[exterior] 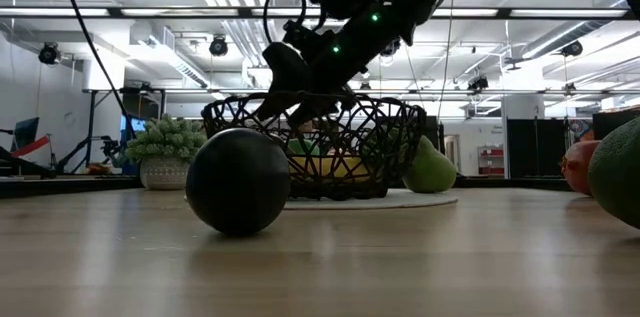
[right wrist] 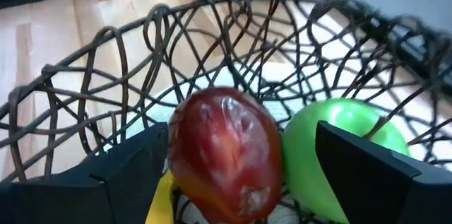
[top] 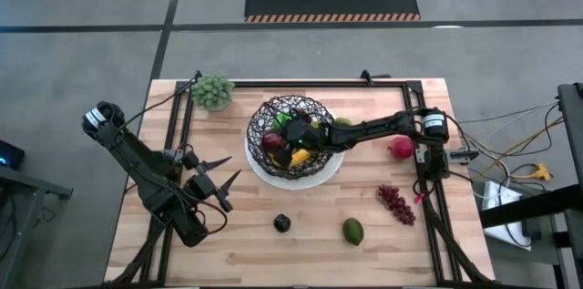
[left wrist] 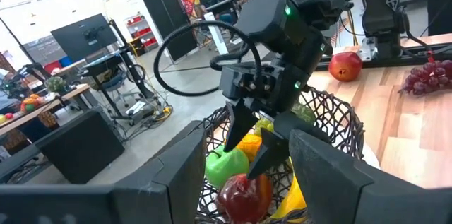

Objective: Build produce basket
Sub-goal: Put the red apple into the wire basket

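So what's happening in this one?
The right gripper is reaching into the wire basket, fingers open on either side of a red apple lying beside a green apple. The left gripper waits off to the side over the table. A plum, avocado and grapes are not yet in the basket.
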You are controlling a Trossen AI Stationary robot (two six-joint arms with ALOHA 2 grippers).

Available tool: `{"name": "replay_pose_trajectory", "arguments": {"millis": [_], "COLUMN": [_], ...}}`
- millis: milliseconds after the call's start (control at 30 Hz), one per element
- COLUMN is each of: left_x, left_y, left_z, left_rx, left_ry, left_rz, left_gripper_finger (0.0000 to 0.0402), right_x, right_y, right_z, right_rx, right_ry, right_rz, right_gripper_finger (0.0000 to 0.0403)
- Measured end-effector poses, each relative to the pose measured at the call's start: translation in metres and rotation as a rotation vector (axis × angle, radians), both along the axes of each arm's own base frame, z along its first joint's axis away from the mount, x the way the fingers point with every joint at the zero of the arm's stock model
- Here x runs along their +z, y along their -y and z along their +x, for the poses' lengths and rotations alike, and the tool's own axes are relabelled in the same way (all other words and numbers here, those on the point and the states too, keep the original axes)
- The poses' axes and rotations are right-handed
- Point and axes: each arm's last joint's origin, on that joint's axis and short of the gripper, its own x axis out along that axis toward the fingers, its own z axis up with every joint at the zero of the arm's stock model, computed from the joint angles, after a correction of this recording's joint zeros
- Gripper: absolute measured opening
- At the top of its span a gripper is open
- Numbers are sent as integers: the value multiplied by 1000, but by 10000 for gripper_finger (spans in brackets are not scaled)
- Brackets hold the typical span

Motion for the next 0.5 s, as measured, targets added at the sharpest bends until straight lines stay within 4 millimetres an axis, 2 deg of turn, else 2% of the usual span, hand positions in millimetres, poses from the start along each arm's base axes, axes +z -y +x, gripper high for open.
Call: {"name": "replay_pose_trajectory", "arguments": {"millis": [133,233,500], "left_x": [0,0,0], "left_y": [0,0,0], "left_z": [0,0,0], "left_rx": [0,0,0], "left_ry": [0,0,0], "left_rz": [0,0,0], "left_gripper_finger": [187,187,187], "right_x": [18,30,55], "right_y": [0,1,9], "right_z": [6,10,17], "right_rx": [30,53,116], "right_ry": [33,-12,-133], "right_rz": [-49,-77,-152], "right_gripper_finger": [319,291,164]}}
